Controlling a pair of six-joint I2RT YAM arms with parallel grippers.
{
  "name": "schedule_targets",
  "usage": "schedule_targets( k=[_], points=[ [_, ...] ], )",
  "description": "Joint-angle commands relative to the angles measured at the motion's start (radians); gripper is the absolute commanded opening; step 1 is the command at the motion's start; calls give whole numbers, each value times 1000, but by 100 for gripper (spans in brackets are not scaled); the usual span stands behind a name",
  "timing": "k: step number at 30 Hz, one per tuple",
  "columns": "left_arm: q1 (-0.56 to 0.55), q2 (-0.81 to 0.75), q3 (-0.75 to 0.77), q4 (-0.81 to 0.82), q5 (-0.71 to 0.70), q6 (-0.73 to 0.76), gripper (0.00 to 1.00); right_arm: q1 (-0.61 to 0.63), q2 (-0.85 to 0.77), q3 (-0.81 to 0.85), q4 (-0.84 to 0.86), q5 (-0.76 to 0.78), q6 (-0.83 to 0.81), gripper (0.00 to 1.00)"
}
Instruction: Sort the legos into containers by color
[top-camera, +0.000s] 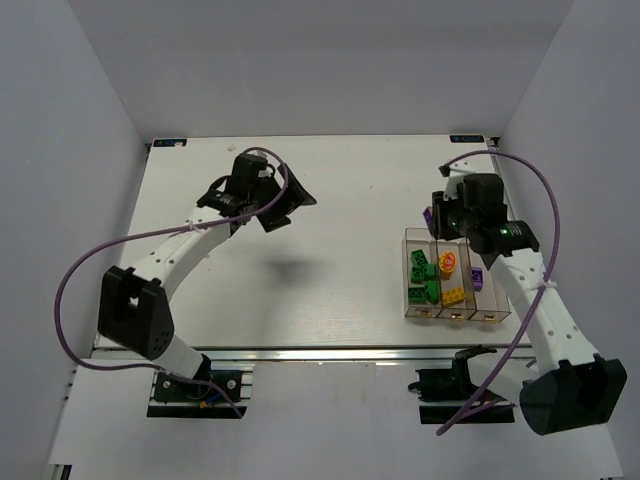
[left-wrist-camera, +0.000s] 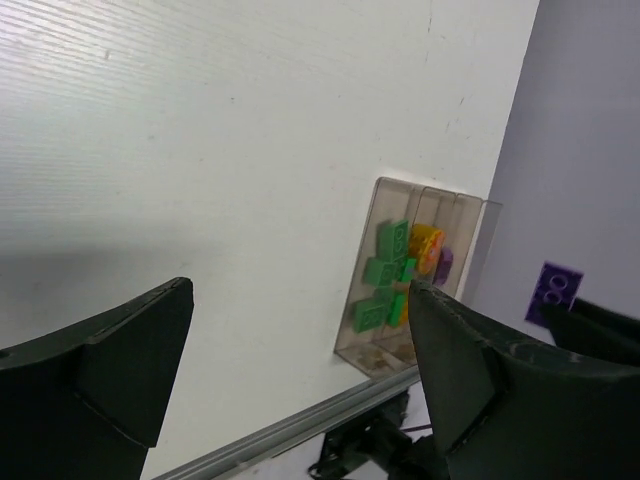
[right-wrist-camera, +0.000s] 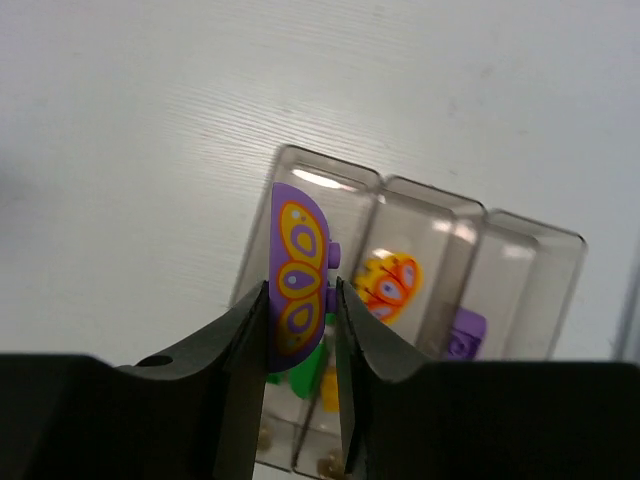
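Note:
My right gripper (right-wrist-camera: 298, 310) is shut on a flat purple lego (right-wrist-camera: 297, 275) printed with orange wing marks. It holds the lego above the far end of the row of three clear containers (right-wrist-camera: 430, 205). In the top view the right gripper (top-camera: 434, 216) and the purple lego (top-camera: 428, 214) are just behind the containers (top-camera: 410, 236). The left bin holds green legos (top-camera: 420, 278), the middle bin yellow and orange ones (top-camera: 449, 266), and the right bin a purple one (top-camera: 478, 279). My left gripper (top-camera: 288, 210) is open and empty, raised over the table's far left-centre.
The containers stand near the table's front right edge (top-camera: 400, 348). The left wrist view shows them (left-wrist-camera: 395, 275) beside the table's metal edge rail (left-wrist-camera: 290, 435), with the held purple lego (left-wrist-camera: 555, 290) beyond. White walls enclose the table.

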Motion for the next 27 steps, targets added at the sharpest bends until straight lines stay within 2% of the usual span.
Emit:
schedule_targets(
  k=[1, 7, 10, 19, 24, 27],
  points=[
    [2, -125, -68, -8, -62, 131, 98, -59, -28, -34, -116, 161, -18, 0],
    [2, -210, -203, 32, -52, 140, 98, -229, -5, -90, -138, 183, -32, 0],
    [2, -230, -216, 23, -50, 163, 98, -329, 44, -84, -144, 181, -55, 0],
    [11, -240, -210, -16, -69, 219, 98, -404, 149, -103, -92, 152, -230, 0],
    [11, -245, -213, -17, -70, 219, 98, -436, 201, -111, -78, 117, -259, 15],
    [11, -245, -213, -14, -69, 217, 98, -450, 222, -107, -79, 95, -286, 40]
  ],
)
